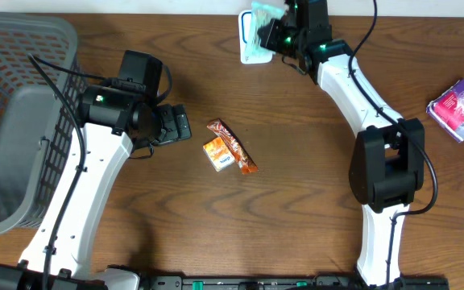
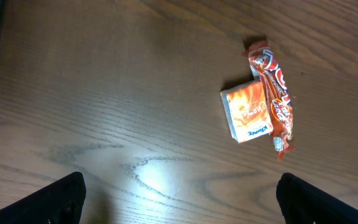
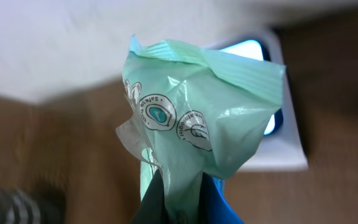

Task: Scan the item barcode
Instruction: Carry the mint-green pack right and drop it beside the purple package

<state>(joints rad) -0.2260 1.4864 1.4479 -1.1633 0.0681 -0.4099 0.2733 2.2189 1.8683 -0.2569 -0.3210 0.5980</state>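
1 green pouch (image 3: 197,118) | 1 scanner (image 3: 288,149) | 1 candy bar (image 2: 275,93) | 1 basket (image 1: 6,121)

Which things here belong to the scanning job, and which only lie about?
For the job: pale green plastic packet, white scanner with blue window, right end effector.
Lying about: orange tissue pack, orange-red snack bar, purple packet, grey plastic basket.

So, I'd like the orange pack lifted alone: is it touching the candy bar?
Touching. The left wrist view shows the candy bar lying along the right edge of the orange pack, no wood between them.
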